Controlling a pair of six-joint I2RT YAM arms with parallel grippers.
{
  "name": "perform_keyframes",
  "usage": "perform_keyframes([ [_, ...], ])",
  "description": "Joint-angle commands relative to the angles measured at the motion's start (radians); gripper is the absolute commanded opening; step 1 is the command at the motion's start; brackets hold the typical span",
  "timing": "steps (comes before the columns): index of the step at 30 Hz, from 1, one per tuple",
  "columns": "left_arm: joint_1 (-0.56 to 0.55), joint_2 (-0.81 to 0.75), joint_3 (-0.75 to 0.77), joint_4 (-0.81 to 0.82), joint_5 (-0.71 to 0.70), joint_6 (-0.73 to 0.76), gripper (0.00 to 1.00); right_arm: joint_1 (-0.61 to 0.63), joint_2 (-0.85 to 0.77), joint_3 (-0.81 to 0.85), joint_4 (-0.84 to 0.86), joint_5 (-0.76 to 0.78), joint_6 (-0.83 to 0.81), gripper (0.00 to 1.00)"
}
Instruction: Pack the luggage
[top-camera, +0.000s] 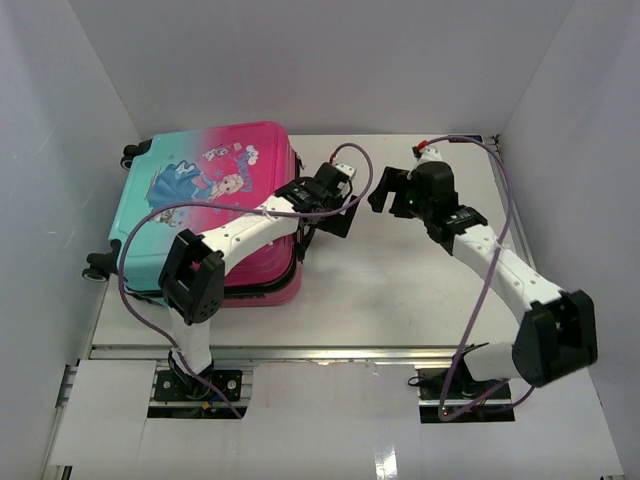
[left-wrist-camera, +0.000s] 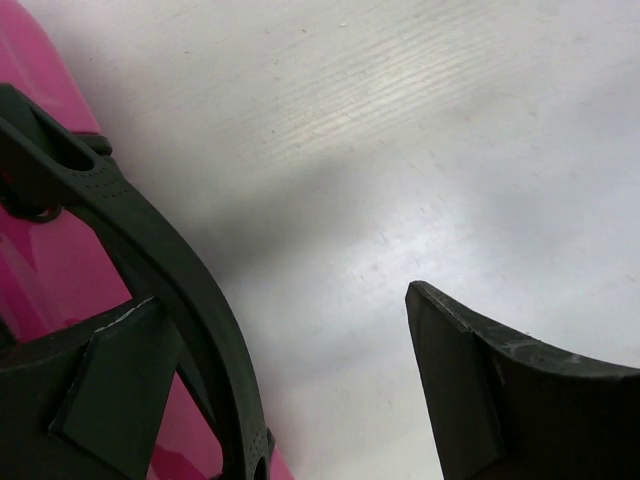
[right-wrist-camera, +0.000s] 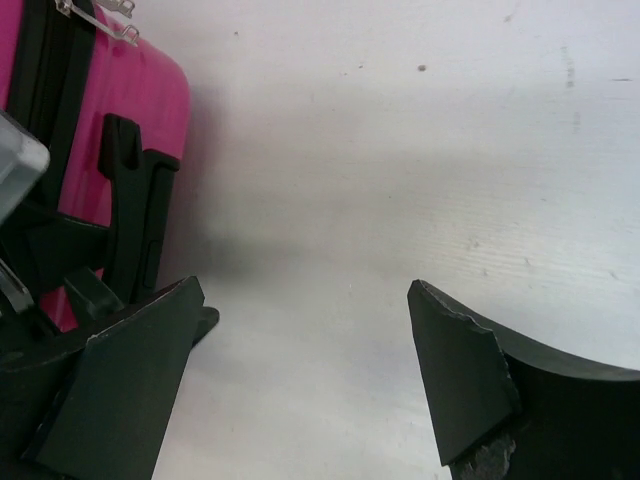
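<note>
The luggage (top-camera: 215, 165) lies shut and flat at the table's back left, pink and teal with a princess print. My left gripper (top-camera: 333, 212) is open at its right edge. In the left wrist view that gripper (left-wrist-camera: 285, 300) has the luggage's black side handle (left-wrist-camera: 150, 250) between its open jaws, and the pink shell (left-wrist-camera: 40, 280) lies against its left finger. My right gripper (top-camera: 380, 195) is open a little to the right. Its wrist view shows the gripper (right-wrist-camera: 300, 290) empty, with the luggage (right-wrist-camera: 130, 90) at the upper left.
The white table (top-camera: 400, 290) has metal rails along its right side (top-camera: 520, 230) and front edge. White walls close in the left, back and right. A purple cable (top-camera: 490, 270) hangs along each arm. The luggage wheels (top-camera: 97, 265) stick out on the left.
</note>
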Motion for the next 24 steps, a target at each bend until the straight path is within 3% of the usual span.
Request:
perform_keyframes([
  [1,-0.03,-0.44,0.076,0.215,0.082,0.007,0.98,0.011,-0.186,0.07,-0.238,0.095,-0.024,0.9],
  [8,-0.03,-0.613,-0.102,0.261,0.294,-0.095,0.98,0.013,-0.371,0.046,-0.333,0.114,-0.037,0.9],
  [13,-0.03,-0.581,-0.15,0.222,0.141,-0.101,0.98,0.014,-0.477,-0.017,-0.346,0.119,-0.034,0.9],
  [24,-0.03,-0.361,-0.197,0.331,0.121,-0.078,0.98,0.014,-0.622,-0.131,-0.343,0.118,-0.064,0.9],
])
